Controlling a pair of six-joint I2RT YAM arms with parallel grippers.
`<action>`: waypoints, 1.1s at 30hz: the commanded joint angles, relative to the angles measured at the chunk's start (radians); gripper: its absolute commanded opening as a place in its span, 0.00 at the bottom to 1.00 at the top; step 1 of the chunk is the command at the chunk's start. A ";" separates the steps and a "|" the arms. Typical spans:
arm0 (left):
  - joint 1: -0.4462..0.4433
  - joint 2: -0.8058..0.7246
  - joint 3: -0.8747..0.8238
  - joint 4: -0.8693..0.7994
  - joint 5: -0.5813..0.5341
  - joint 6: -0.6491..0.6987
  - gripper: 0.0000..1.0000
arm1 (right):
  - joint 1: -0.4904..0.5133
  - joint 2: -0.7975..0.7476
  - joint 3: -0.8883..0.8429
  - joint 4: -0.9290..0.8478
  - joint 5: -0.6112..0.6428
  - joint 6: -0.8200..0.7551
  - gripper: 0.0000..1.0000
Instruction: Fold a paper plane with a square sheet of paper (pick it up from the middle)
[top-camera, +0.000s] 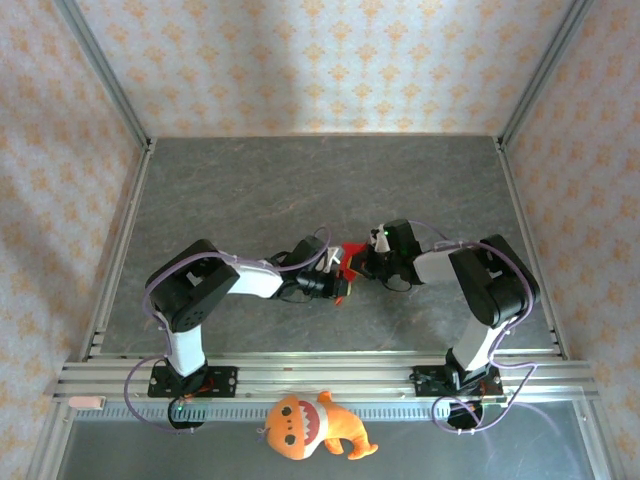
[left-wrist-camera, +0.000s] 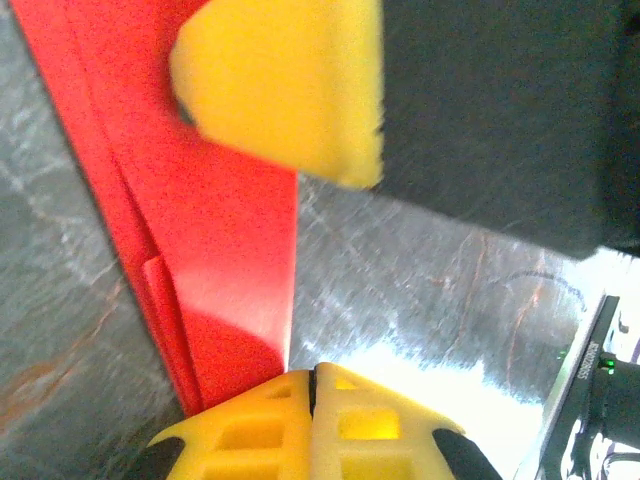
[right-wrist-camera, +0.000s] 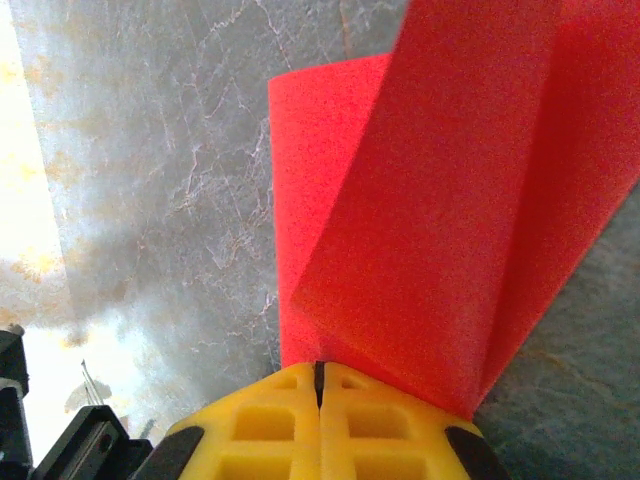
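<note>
Both grippers are meeting over the middle of the grey marbled table (top-camera: 300, 190). I am watching the left gripper (top-camera: 341, 276) (left-wrist-camera: 313, 400) pressing its yellow fingers together on one end of the thin, bright red, creased paper sheet (top-camera: 353, 249) (left-wrist-camera: 230, 230) (right-wrist-camera: 440, 220). The right gripper (top-camera: 366, 257) (right-wrist-camera: 320, 392) is clamping the same sheet from the right. The sheet is lying between them in overlapping folded layers, on the tabletop. An orange plush toy (top-camera: 310, 425) with white teeth is lying at the near edge, well apart.
</note>
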 joint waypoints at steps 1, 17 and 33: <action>-0.015 -0.008 -0.048 -0.029 0.001 0.015 0.04 | 0.000 0.074 -0.022 -0.119 0.182 -0.042 0.05; -0.070 -0.095 -0.169 -0.064 -0.007 0.025 0.05 | -0.001 0.069 -0.023 -0.136 0.200 -0.047 0.05; -0.099 -0.329 -0.227 -0.051 -0.077 0.033 0.00 | -0.001 0.062 -0.029 -0.125 0.190 -0.037 0.05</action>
